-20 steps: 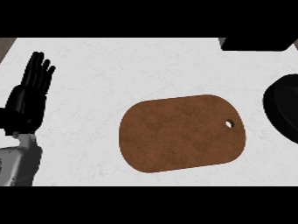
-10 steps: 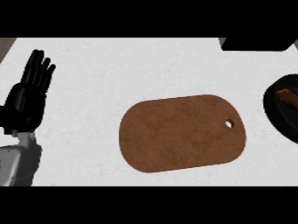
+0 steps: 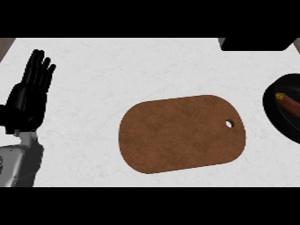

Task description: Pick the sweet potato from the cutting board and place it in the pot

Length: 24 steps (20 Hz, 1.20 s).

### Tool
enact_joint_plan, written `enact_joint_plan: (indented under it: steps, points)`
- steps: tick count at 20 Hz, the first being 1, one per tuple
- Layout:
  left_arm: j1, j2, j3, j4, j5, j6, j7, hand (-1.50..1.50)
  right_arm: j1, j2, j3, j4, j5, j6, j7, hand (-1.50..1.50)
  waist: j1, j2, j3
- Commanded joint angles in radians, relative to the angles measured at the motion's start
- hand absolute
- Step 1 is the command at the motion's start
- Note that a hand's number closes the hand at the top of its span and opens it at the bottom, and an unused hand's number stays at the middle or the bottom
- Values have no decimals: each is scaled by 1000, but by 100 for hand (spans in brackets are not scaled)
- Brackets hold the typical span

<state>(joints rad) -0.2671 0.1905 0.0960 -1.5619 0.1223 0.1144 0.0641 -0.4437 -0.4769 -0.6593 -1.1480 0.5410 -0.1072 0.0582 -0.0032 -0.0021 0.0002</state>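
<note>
The sweet potato [image 3: 294,105] lies inside the pot [image 3: 277,117] at right, cutting board [image 3: 182,133] bare, left hand [image 3: 30,94] spread at left; seemingly nothing remains.

The sweet potato [image 3: 294,106], reddish-brown with a yellowish end, lies inside the black pot [image 3: 276,115] at the right edge. The brown rounded cutting board [image 3: 181,134], with a small hole near its right side, lies flat mid-table, left of the pot.

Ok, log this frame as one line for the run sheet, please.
sweet potato: in pot | cutting board: bare | left hand: open, resting at left edge | right hand: not in view
</note>
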Motion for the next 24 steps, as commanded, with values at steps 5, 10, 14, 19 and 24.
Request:
enact_joint_plan:
  steps: [5,10,14,19,24]
  points:
    - [36,6,11,-1,11,-28,-20,0,37,-28,-192,-45,-246,15,-20,-150,-5,0,0]
    - [27,24,39,15,29,-52,-24,0,113,-67,-269,-12,-347,22,-132,-150,-2,1,0]
    - [-58,12,30,31,8,-9,41,0,229,-64,-328,-49,-449,108,-192,-150,-10,0,0]
    - [-19,7,30,3,17,-32,10,0,272,-239,-420,119,-519,171,-239,-150,-4,1,0]
    - [52,-34,-2,14,-27,-22,-62,0,336,-318,-454,284,-573,237,-356,-150,1,2,1]
